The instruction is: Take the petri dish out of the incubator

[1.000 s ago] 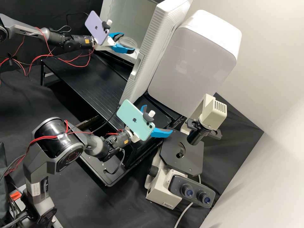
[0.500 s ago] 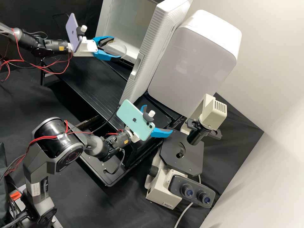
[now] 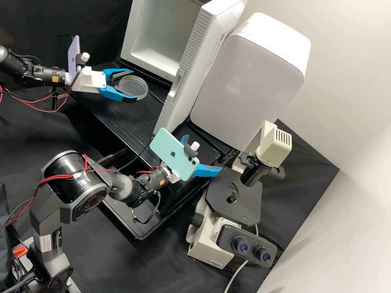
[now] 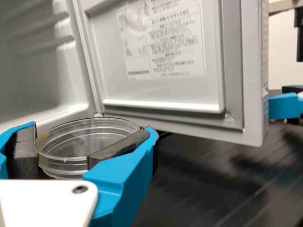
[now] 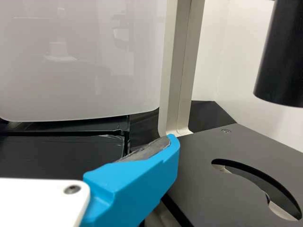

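**High view: petri dish held clear of the incubator**

1. Left gripper (image 3: 131, 84). It is positioned at the left of the bench, in front of the incubator opening. The two blue fingers are closed part-way onto the rim of the petri dish (image 3: 137, 87), one finger on each side. In the left wrist view the black pads (image 4: 118, 147) press against the dish wall.

2. Petri dish. It is a round, clear, shallow dish, held roughly level. It is outside the chamber and above the black ribbed platform (image 3: 122, 118), not resting on it. Whether it contains anything cannot be determined.

3. Incubator (image 3: 163, 36). This is a white cabinet at the rear of the platform. The chamber faces the left gripper, and its white floor and walls are exposed.

4. Door (image 3: 195, 65). It is swung fully open to the right of the chamber, with its ribbed outer face towards the camera. The left wrist view shows a printed label (image 4: 161, 38) on its inner face.

5. Right gripper (image 3: 203, 158). It is positioned low, just beyond the lower corner of the door and beside the microscope stage (image 3: 234, 195). The fingers are spread wide apart and grip nothing.

6. White housing (image 3: 248, 77). It stands directly to the right of the door.

7. Microscope (image 3: 228, 240). It stands below the housing, at the right end of the bench.
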